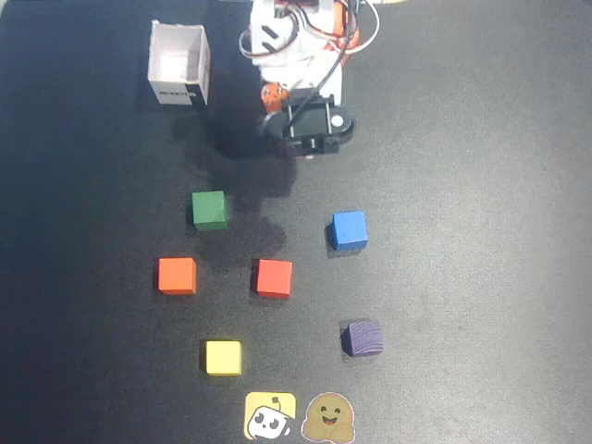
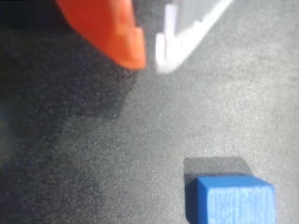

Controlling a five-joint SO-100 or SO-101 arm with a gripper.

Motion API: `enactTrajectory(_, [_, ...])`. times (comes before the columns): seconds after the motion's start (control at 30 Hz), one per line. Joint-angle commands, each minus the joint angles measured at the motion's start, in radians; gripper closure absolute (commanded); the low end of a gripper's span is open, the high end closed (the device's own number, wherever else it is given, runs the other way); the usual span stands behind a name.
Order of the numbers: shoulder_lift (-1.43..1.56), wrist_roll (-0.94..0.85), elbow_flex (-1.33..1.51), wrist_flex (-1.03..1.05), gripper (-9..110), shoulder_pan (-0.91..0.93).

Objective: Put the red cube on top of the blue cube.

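While nothing of the task looks done yet, everything I need lies in plain sight. From overhead, my hand (image 1: 277,116) hangs folded back near my own base, well apart from the cubes. In the wrist view my orange finger and white finger (image 2: 177,44) stand nearly together with only a narrow gap and nothing between them, so I hold nothing. Seen from overhead, the red cube (image 1: 274,278) sits flat on the dark tabletop (image 1: 481,185), near the middle of the spread, and the blue cube (image 1: 349,230) rests apart from it, up and to the right. What is left, as I judge it, is the whole job: reach out, take the red cube, lift it, and set it on the blue one.
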Motion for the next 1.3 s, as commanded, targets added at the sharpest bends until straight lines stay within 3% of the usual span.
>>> enactTrajectory(0.0, [0.011,0.003,-0.006,-0.005,97,-0.002])
enactTrajectory(0.37, [-0.051,0.091,-0.083,-0.035,89,-0.04])
enactTrajectory(0.9, [-1.012,0.115,-0.77,-0.086,85,0.003])
enactTrajectory(1.27, [-1.331,0.11,-0.963,-0.166,80,0.029])
